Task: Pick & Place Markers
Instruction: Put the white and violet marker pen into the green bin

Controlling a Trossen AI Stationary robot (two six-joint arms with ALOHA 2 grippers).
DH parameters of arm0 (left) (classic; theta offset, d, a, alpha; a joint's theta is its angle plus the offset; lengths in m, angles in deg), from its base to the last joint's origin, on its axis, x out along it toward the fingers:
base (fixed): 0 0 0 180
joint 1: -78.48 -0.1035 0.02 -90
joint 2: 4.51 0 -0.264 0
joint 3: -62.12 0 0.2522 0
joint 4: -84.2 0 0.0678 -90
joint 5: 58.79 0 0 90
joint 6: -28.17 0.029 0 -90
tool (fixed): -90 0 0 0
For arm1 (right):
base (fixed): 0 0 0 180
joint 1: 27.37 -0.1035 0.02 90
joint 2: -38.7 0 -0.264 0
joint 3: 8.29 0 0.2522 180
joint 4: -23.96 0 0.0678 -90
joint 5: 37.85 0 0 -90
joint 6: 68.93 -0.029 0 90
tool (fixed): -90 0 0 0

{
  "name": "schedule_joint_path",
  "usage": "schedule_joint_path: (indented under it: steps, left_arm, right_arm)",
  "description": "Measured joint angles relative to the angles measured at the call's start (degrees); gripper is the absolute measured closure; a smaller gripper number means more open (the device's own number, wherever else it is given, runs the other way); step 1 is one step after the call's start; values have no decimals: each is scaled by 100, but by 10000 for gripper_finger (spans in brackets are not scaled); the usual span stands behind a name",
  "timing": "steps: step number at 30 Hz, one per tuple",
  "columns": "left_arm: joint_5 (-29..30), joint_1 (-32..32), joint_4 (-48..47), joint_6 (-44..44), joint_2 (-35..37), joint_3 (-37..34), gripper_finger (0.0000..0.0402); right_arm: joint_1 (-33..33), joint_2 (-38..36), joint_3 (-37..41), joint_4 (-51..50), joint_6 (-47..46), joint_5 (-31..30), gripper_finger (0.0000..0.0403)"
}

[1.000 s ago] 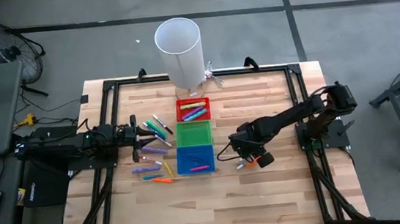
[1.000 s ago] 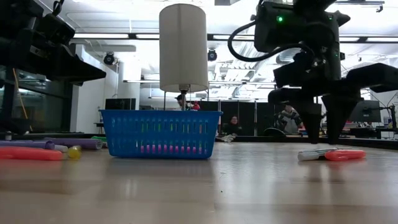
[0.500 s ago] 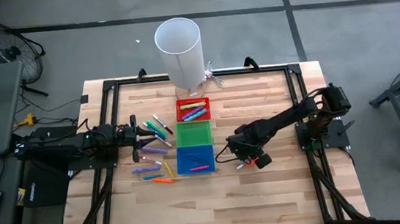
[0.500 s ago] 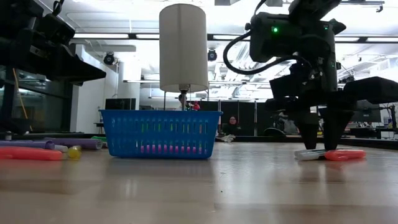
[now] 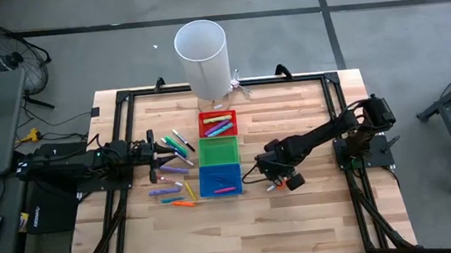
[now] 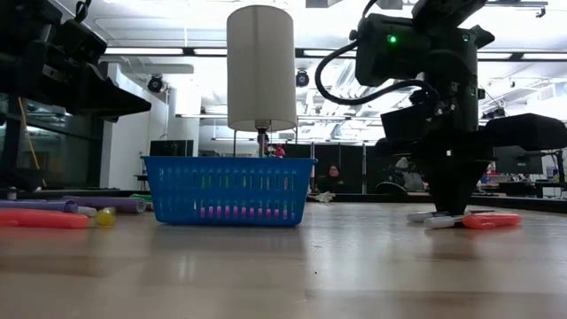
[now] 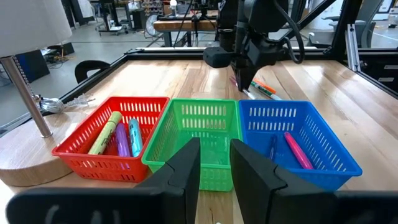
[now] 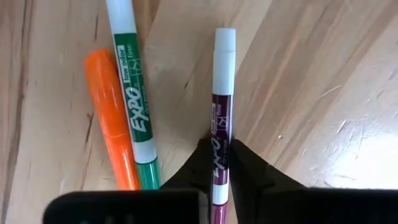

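My right gripper (image 8: 219, 167) is down at the table, right of the blue bin (image 5: 220, 179), shut on a purple marker (image 8: 222, 93). A green marker (image 8: 132, 93) and an orange marker (image 8: 112, 124) lie flat beside it. Several more markers (image 5: 175, 160) lie scattered left of the bins. My left gripper (image 7: 214, 165) hovers over them, fingers a little apart with nothing between, facing the red bin (image 7: 74, 149), the green bin (image 7: 199, 124) and the blue one. The red and blue bins hold markers. My right gripper pinches the purple marker's barrel (image 8: 221, 134) between its two fingers, about midway along, at the printed label. The fingers (image 6: 450, 199) come from above, pointing down, and lie across the marker. The marker lies flat on the table.
A tall white cylinder (image 5: 201, 58) on a round base stands at the table's far edge behind the red bin (image 5: 218, 125). Black frame rails (image 5: 334, 91) run along the table's sides. Bare wood lies near the front edge (image 5: 236, 233).
My right gripper has come down to the table beside the blue bin and shut on the purple marker; its fingers stood apart above the markers before. The markers have stayed in place.
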Motion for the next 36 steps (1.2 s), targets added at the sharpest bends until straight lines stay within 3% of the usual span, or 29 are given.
schedule_joint_path:
  steps: [19, 36]
  left_arm:
    - [1, 1, 0, 0, 2, 0, 316]
    - [2, 1, 0, 0, 0, 0, 316]
  right_arm:
    - [156, -345, -333, -310, -415, -31, 383]
    - [459, -311, -2383, -1964, -297, -251, 384]
